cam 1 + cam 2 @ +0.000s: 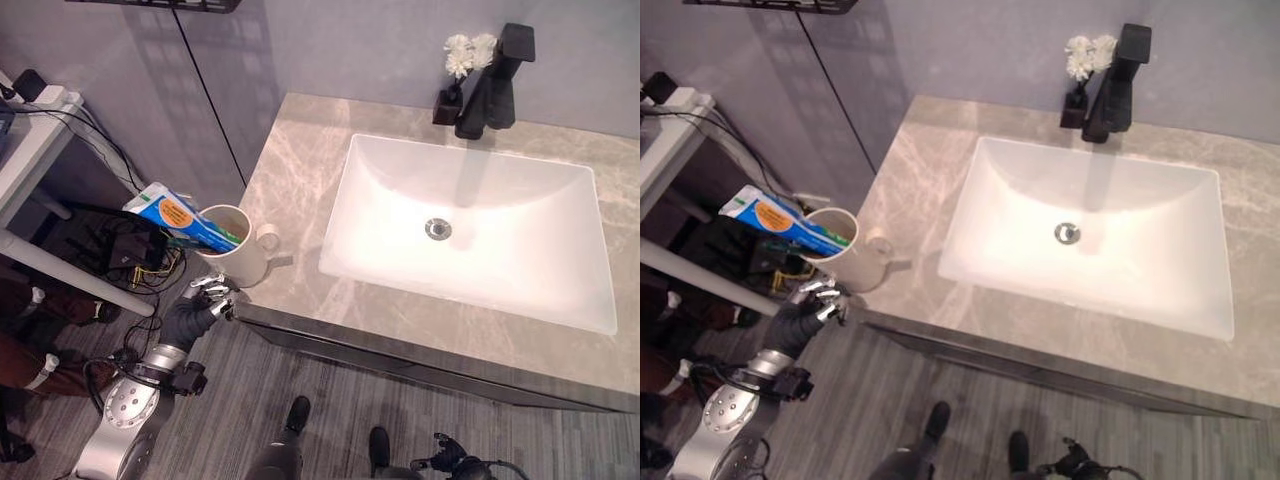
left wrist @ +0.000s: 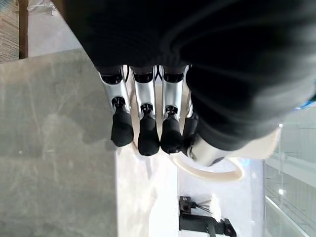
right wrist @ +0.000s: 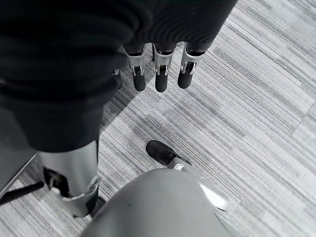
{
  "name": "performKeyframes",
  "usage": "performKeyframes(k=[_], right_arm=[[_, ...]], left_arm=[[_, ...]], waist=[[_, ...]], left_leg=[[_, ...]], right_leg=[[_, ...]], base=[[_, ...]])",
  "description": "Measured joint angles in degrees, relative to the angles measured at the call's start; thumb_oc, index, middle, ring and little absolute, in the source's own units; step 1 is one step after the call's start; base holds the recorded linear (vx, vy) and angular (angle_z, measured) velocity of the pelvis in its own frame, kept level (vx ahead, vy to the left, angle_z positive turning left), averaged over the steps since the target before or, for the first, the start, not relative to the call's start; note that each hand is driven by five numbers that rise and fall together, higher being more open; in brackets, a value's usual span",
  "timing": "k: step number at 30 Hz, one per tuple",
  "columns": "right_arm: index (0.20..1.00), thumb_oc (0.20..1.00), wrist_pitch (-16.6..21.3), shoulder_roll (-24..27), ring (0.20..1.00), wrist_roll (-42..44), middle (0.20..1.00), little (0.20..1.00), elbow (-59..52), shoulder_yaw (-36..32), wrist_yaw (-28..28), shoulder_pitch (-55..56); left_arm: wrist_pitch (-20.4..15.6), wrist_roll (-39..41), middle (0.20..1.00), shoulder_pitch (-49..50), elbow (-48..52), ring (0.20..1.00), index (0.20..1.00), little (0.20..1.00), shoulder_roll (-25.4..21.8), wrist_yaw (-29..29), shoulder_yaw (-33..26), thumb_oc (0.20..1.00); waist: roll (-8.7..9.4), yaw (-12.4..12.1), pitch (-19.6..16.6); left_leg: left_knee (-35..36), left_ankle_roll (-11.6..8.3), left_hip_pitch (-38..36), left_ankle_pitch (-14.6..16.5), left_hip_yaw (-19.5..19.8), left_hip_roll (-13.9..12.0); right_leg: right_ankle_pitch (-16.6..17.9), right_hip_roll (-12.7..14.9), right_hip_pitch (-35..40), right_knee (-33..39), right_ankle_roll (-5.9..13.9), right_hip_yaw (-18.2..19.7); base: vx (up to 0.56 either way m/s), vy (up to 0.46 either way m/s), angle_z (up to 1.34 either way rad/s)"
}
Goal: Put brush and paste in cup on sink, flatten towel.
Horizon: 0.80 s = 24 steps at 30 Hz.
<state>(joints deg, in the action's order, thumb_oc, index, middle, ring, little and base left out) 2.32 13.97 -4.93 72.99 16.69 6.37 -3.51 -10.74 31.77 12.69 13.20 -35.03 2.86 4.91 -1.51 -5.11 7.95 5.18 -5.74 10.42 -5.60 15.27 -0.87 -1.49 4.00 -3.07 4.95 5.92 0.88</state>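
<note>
Cup (image 1: pixel 232 248), round glazed cream, paste box (image 1: pixel 180 219) inside

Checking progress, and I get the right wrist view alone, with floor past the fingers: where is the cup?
Observer: The cup stands on the counter at its front left corner, left of the sink.
Operator: Anything in it?
Observer: A blue paste box leans out of it, away from the sink.
Operator: And the left hand?
Observer: The left hand is at the counter edge right by the cup, fingers closed, not curled round it.
</note>
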Motion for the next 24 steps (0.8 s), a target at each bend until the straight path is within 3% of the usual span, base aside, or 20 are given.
performKeyframes(k=[20, 24], right_arm=[[1.0, 1.0, -0.01, -0.79, 1.0, 3.99, 1.0, 1.0, -0.14, -1.35, -0.03, -0.13], [1.0, 1.0, -0.06, -1.09, 1.0, 4.04, 1.0, 1.0, -0.01, -1.37, -0.08, -0.05]], left_arm=[[-0.26, -0.77, 0.2, -2.04, -0.22, 0.2, 0.2, 0.2, 0.09, -1.62, -0.56, 0.2], [-0.27, -0.7, 0.2, -2.11, 0.0, 0.2, 0.2, 0.2, 0.12, -1.65, -3.09, 0.2]], waist=[[1.26, 1.28, -0.2], [1.42, 1.29, -0.3]], left_leg=[[0.01, 0.21, -0.36, 0.12, -0.57, -0.5], [0.0, 0.22, -0.48, 0.11, -0.63, -0.44]], right_leg=[[0.56, -0.28, 0.04, 0.0, -0.1, 0.69], [0.72, -0.25, 0.14, 0.01, -0.01, 0.74]], base=[[0.0, -0.001, 0.0], [0.0, 0.0, 0.0]])
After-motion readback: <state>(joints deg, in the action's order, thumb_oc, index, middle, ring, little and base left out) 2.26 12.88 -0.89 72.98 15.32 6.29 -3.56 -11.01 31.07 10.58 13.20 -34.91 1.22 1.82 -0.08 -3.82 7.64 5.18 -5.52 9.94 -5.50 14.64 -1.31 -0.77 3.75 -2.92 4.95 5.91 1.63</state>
